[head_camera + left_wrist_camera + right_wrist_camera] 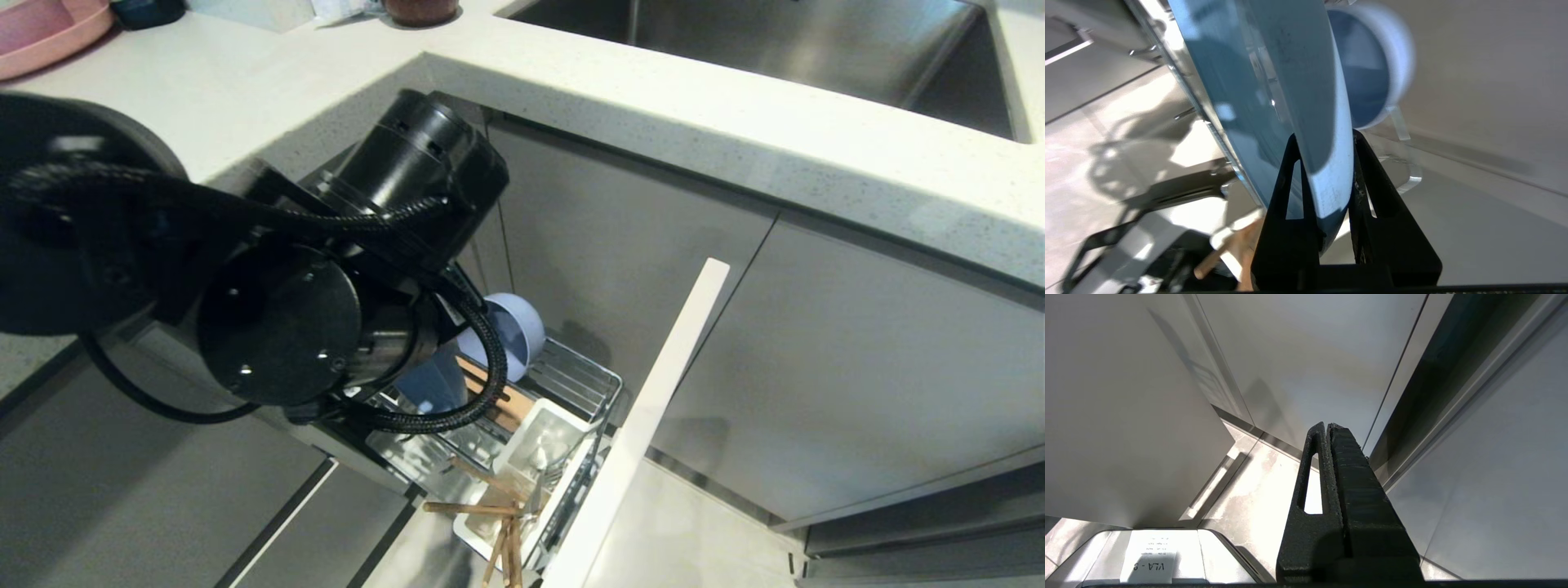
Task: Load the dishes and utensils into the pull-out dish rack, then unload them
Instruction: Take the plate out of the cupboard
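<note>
A speckled white stone bench (620,90) runs across the top of the head view, with a sunken stainless-steel sink (775,41) at the upper right. On the bench at the upper left lie the edge of a pink plate (45,33), a dark object and a brown round container (420,10). Below the bench stand flat grey cabinet fronts (857,351), and pale glossy floor tiles (694,539) fill the lower part.

The narrow chrome wire pull-out dish rack (571,384) stands drawn out at the lower centre, fixed to its tall grey front panel (653,416), seen edge-on. A white plastic utensil cup (543,449) sits at the near end, and light-wood chopsticks (502,531) stick out just below it. The small round light-blue bowl (510,331) stands on its edge at the far end of the rack.

The left gripper (1327,179), at the bottom centre of the left wrist view, has its jaws clamped on the rim of the wide light-blue matte plate (1274,81), which stands on edge over the rack, just beside the bowl. The black left arm (277,318) hides most of it in the head view.

The right gripper (1327,426) hangs near the floor beside the cabinets, jaws pressed together on nothing. In the lower left of its view a white label (1149,565) reads "VLA - 3", upside down; the last character is uncertain.
</note>
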